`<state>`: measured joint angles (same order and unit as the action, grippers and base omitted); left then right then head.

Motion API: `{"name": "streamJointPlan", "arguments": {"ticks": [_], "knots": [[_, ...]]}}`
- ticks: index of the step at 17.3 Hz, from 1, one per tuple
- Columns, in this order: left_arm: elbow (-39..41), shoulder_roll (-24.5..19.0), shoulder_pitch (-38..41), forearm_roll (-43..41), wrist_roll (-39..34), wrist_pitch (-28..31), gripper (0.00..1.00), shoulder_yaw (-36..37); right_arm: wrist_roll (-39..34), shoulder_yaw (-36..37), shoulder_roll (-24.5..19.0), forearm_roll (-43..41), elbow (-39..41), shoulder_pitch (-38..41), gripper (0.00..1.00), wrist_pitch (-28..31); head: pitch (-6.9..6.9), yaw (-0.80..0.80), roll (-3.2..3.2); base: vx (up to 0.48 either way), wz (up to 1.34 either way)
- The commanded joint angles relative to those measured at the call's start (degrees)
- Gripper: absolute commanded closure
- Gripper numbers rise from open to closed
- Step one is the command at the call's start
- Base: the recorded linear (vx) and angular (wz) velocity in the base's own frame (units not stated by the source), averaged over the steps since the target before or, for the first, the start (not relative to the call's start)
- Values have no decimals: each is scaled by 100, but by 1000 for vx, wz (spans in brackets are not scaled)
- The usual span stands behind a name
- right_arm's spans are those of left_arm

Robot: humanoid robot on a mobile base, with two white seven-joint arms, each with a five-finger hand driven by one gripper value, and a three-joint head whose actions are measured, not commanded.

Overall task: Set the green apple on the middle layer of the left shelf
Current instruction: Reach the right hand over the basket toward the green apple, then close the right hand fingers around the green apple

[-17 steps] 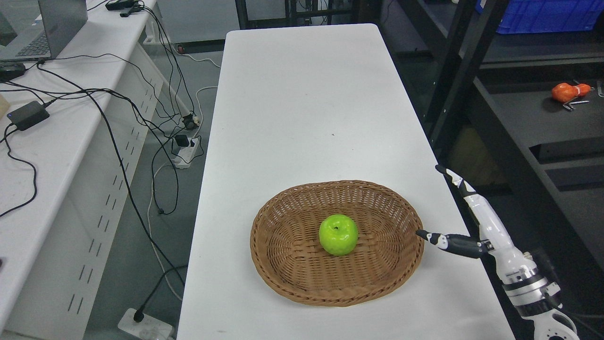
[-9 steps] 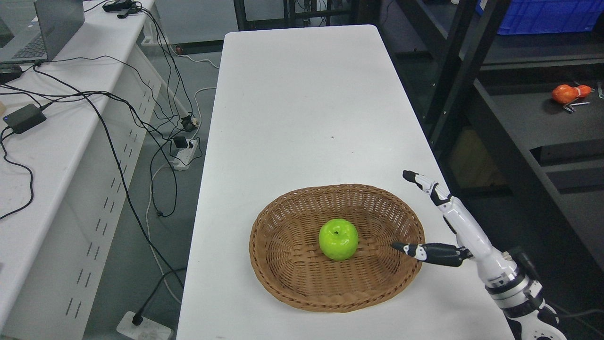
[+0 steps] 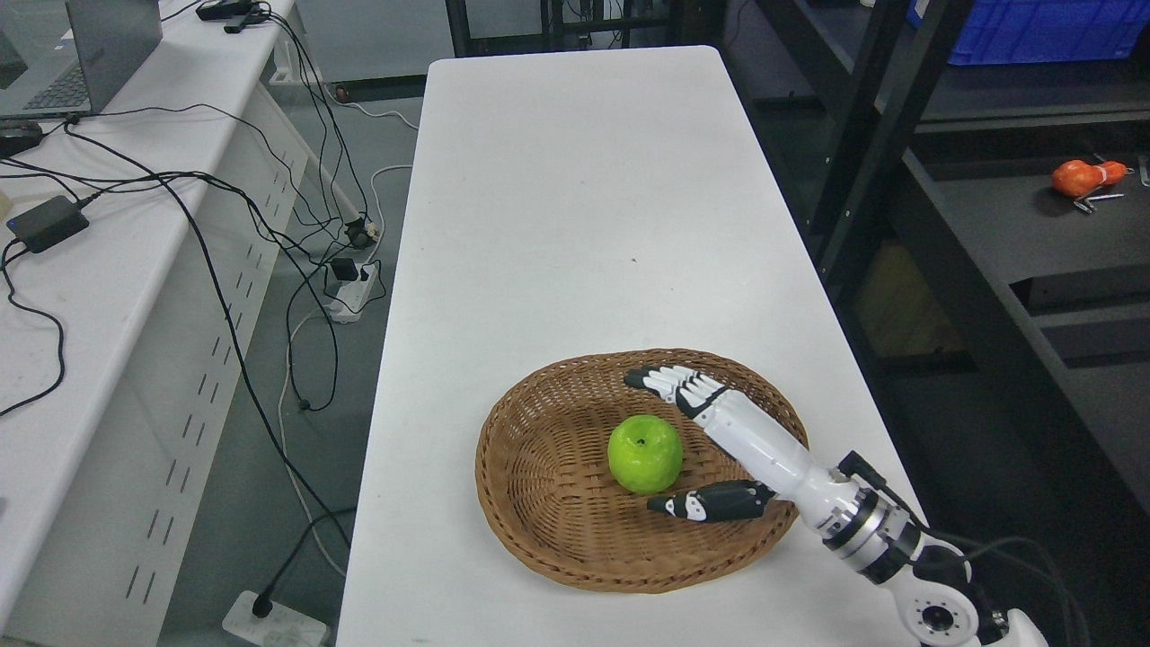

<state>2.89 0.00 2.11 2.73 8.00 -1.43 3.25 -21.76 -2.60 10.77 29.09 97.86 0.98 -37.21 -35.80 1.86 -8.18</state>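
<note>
Reaching into the wicker basket (image 3: pixel 539 530) on the table (image 3: pixel 575 225), the right robot hand (image 3: pixel 719 445) spreads wide around the green apple (image 3: pixel 644 453) at the basket's middle, holding nothing.

Bright even overhead light, soft shadows, sharp focus; right side dim

We see only our right arm, entering from the lower right corner and reaching up and to the left. Its right hand (image 3: pixel 719 449) is open: the four white fingers (image 3: pixel 669 382) lie straight and close together, pointing left, while the dark thumb (image 3: pixel 710 503) stretches out below them, well apart from the fingers. The wrist sits low, near the corner
</note>
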Motion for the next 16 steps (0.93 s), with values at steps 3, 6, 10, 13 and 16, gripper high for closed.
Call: {"name": "streamJointPlan", "arguments": {"ticks": [3,6,10,13,16], "knots": [[1,-100,-1,0,0,2,0,0,-48,-1032,-146,686,-285,-362,0,267,0,0,0,0,0],[1,-100,-1,0,0,-7,0,0,-74,-970,-172,659,-285,-371,0,363,0,0,0,0,0],[1,-100,-1,0,-9,2,0,0,-83,-822,-128,659,-434,-467,0,741,-1,0,0,0,0],[1,-100,-1,0,0,2,0,0,-83,-514,-6,615,-478,-502,0,751,-1,0,0,0,0],[1,-100,-1,0,-9,-7,0,0,-83,-364,372,397,-636,-625,0,751,-1,0,0,0,0]]}}
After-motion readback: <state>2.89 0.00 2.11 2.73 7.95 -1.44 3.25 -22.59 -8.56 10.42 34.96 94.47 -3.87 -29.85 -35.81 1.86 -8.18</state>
